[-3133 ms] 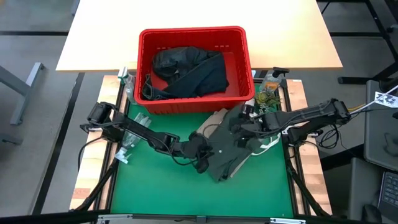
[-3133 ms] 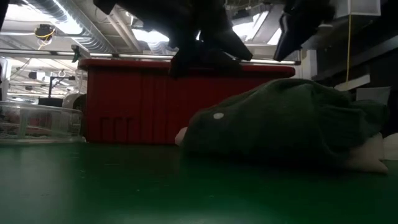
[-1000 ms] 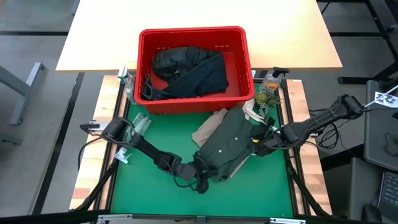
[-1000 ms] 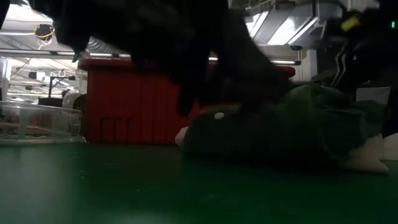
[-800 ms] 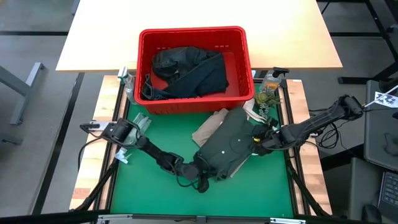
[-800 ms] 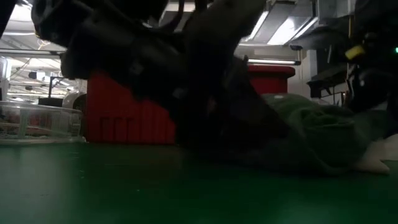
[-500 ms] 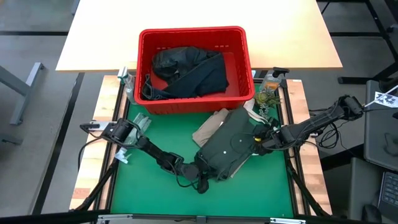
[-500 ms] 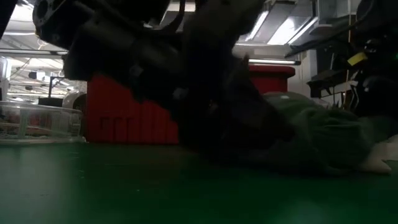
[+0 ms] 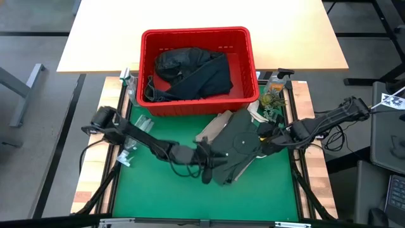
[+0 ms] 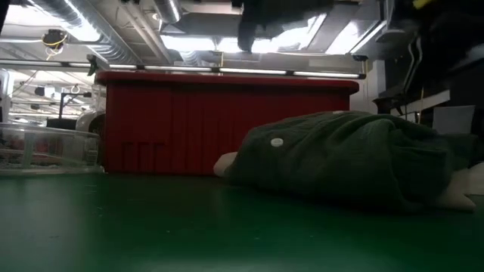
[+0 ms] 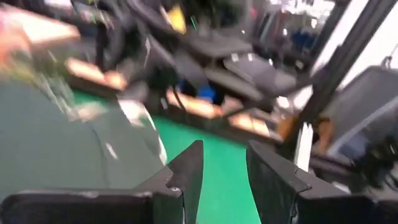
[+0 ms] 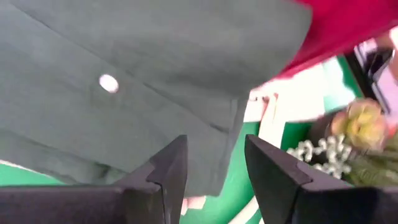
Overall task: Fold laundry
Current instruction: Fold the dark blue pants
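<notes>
An olive-green buttoned shirt [image 9: 237, 144] lies folded into a rough rectangle on the green mat, partly over a tan top [image 9: 214, 128]. In the low view the shirt [image 10: 348, 162] is a rounded mound with one white button up. Dark garments [image 9: 190, 75] fill the red basket [image 9: 243, 38] behind it. My left gripper [image 9: 214, 156] hovers open above the shirt's near-left part, and its wrist view shows bare mat between the fingers [image 11: 224, 168]. My right gripper [image 9: 261, 136] stands open above the shirt's right edge [image 12: 214, 162], slanting down.
A clear bottle [image 9: 276, 81] and a small plant [image 9: 271, 100] stand at the mat's far right corner. A clear plastic container [image 9: 136, 126] sits at the mat's left edge. Open green mat [image 9: 171, 196] lies toward the near edge.
My left gripper has risen from the shirt's near-left edge and gone a little toward the far side, and it now hangs clear above the shirt. My right gripper has gone up slightly. The shirt's near part lies folded.
</notes>
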Robot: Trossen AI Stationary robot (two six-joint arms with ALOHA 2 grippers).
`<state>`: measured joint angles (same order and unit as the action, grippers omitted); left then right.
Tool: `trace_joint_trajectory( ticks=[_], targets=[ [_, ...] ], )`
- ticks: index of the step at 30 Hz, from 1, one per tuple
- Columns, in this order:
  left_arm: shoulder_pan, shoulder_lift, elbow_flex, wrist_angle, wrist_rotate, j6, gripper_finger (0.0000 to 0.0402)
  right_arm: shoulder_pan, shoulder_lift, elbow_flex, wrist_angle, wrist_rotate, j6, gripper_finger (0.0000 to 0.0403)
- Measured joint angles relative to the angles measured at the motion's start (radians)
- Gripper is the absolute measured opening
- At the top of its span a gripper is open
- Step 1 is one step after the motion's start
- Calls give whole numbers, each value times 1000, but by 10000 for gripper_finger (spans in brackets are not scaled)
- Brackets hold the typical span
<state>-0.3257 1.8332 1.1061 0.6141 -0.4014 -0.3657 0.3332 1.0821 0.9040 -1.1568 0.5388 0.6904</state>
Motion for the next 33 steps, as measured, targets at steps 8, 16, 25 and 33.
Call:
trace_joint_trajectory(
  ticks=[8, 16, 25, 33],
  targets=[
    [130, -179, 0, 15, -5, 246, 117, 0, 0, 67, 77, 56, -173, 160],
    [267, -243, 0, 119, -7, 401, 117, 0, 0, 67, 178, 53, -226, 160],
    [399, -247, 0, 172, -45, 398, 117, 0, 0, 67, 198, 53, -226, 160],
    [596, -247, 0, 105, -39, 401, 117, 0, 0, 67, 227, 61, -225, 160]
  ],
)
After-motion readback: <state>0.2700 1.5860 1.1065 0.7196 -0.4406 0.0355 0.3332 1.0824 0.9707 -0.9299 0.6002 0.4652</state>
